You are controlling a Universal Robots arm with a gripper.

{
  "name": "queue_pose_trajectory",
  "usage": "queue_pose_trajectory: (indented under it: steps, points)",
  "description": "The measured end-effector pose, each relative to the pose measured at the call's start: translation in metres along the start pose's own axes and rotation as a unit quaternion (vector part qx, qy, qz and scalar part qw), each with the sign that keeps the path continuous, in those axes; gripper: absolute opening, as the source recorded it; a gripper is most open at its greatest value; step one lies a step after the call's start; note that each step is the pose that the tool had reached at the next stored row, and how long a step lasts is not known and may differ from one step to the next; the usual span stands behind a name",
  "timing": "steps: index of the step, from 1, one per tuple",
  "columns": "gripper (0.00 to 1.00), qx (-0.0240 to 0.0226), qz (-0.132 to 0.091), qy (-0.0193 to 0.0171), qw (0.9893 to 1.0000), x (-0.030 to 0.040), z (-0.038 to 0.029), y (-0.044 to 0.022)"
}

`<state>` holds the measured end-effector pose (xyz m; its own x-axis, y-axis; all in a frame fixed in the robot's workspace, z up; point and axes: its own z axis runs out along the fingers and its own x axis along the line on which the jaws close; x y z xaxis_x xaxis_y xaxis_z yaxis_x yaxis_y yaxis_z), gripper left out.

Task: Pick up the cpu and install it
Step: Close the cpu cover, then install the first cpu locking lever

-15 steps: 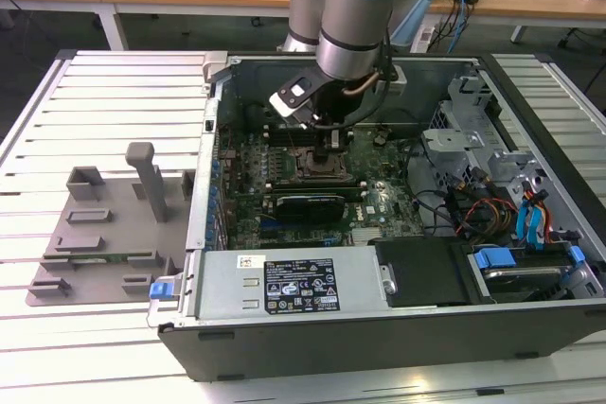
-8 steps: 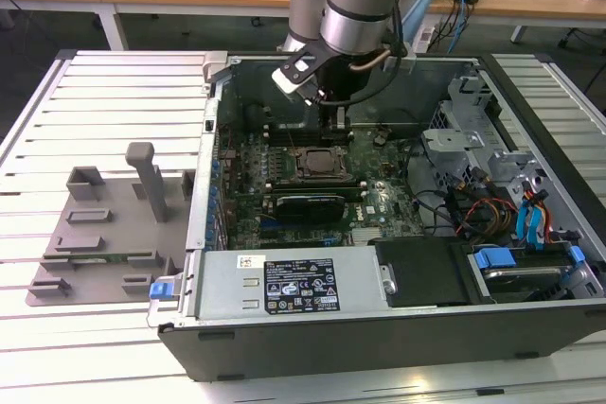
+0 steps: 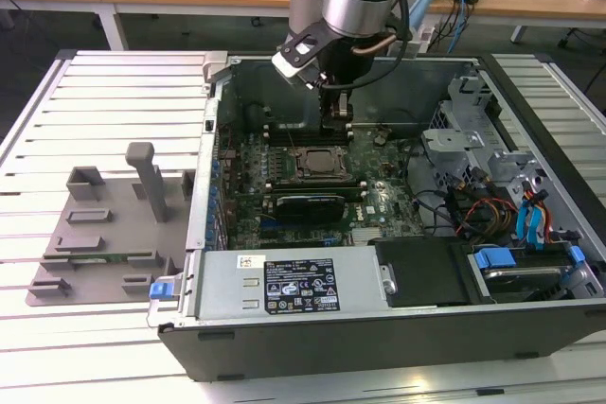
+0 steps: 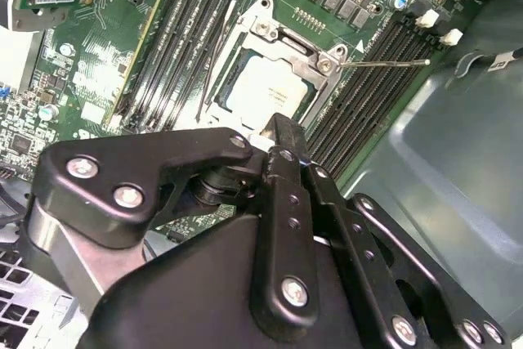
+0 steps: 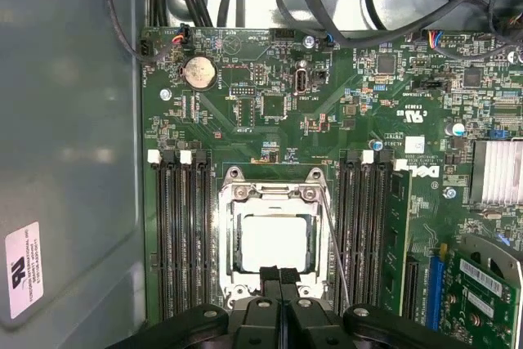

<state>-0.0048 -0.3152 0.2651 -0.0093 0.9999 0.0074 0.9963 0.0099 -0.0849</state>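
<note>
Gripper [image 5: 279, 272] — black, fingers pressed together, empty — is hovering over the shiny square cpu [image 5: 274, 239] sitting in its metal-framed socket [image 5: 270, 194].

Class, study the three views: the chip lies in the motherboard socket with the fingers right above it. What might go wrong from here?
1. The fingers hang close over the edge of the cpu; a downward slip may press it unevenly into the socket.
2. The thin lever wire beside the socket looks unlatched, so the fingers might snag it when moving off.
</note>
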Motion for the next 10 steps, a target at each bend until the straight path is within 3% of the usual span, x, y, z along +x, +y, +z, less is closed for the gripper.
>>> queue_pose_trajectory:
  steps: [8, 10]
  points:
    - [0.11, 0.0001, -0.003, -0.0002, 1.0, 0.0, -0.0001, 0.0]
    - [0.11, 0.0003, -0.033, -0.0028, 0.9994, 0.0, 0.0, 0.0]
